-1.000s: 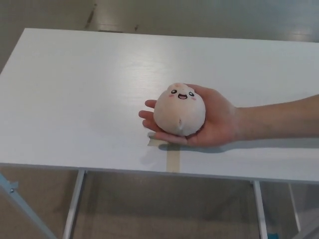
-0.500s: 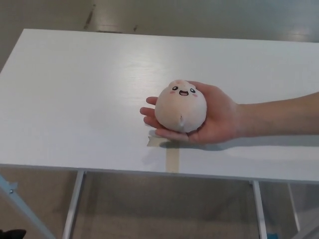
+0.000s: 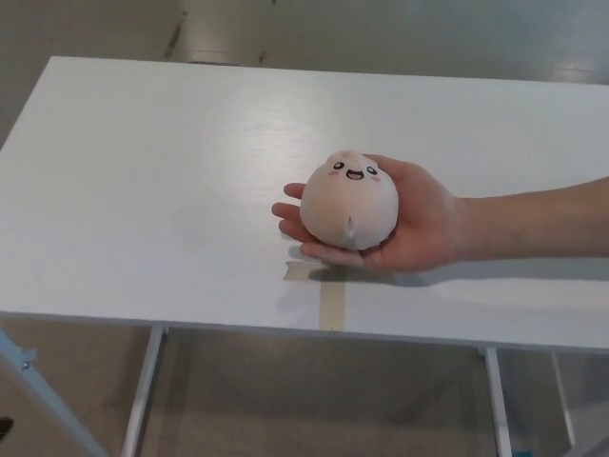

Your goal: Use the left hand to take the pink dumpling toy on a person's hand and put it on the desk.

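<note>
The pink dumpling toy [image 3: 349, 200] is a round plush with a smiling face. It rests upright on a person's open palm [image 3: 419, 228], which reaches in from the right and hovers just over the white desk [image 3: 143, 190]. The person's fingers curl under the toy's left side. Neither of my hands shows clearly. A tiny dark sliver [image 3: 4, 427] sits at the bottom left edge, too small to identify.
A strip of beige tape [image 3: 328, 295] lies on the desk's near edge, just below the person's hand. Metal desk legs [image 3: 143, 390] stand below the front edge. The person's forearm [image 3: 542, 224] crosses the right part of the desk.
The person's hand and the toy have shifted slightly to the right and a little up. A dark shape at the bottom left corner half a second ago has shrunk to a sliver.
</note>
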